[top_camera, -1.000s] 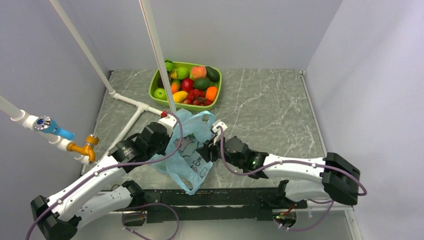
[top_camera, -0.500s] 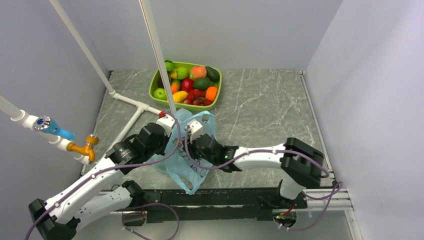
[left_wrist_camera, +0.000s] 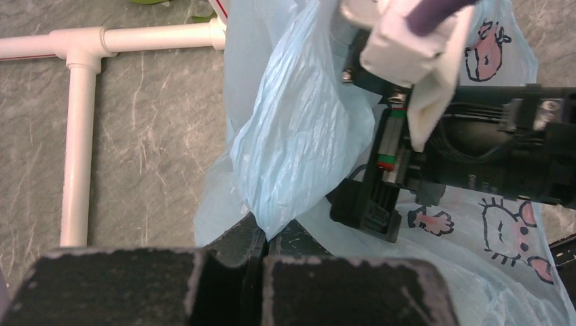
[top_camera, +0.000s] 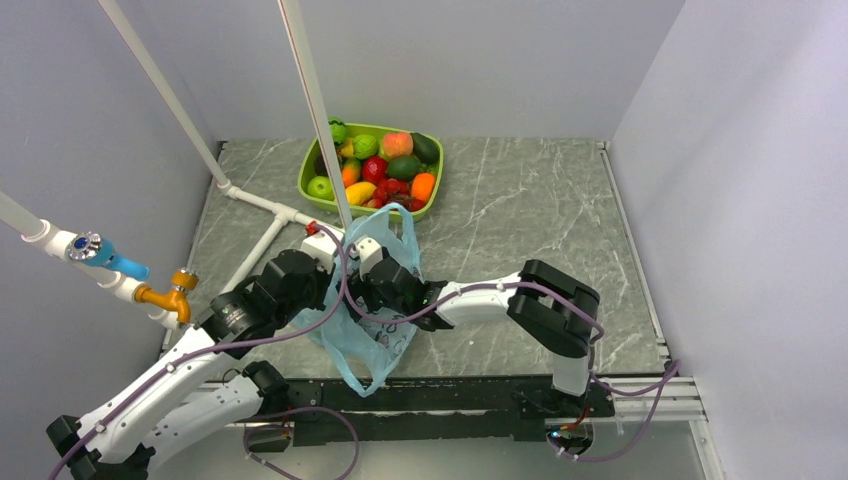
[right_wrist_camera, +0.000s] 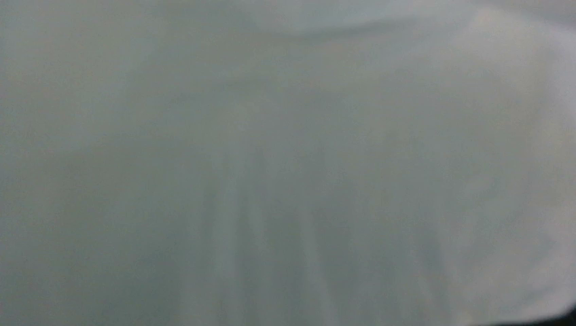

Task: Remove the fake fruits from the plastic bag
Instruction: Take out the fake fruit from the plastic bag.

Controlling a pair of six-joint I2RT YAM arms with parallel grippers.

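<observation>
The light blue plastic bag [top_camera: 365, 335] hangs crumpled between both arms near the table's front, pig drawings on its side [left_wrist_camera: 506, 227]. My left gripper [left_wrist_camera: 272, 234] is shut on a fold of its film and holds that edge up [top_camera: 335, 262]. My right arm's wrist [top_camera: 395, 285] pushes in from the right, its gripper end buried in the bag's mouth. In the left wrist view its black body [left_wrist_camera: 475, 163] lies across the bag. The right wrist view shows only blurred pale bag film [right_wrist_camera: 288, 163], so its jaws are hidden. No fake fruits can be seen in the bag.
A lime-green tray [top_camera: 308, 172] with several toy fruits stands at the back, just beyond the bag. White pipes [top_camera: 262, 200] cross the table's left side, and a slanted pole [top_camera: 318, 110] rises above the bag. Grey walls close in both sides.
My right arm has swung left and driven its gripper into the bag's mouth. The left gripper barely moved, still holding the bag.
</observation>
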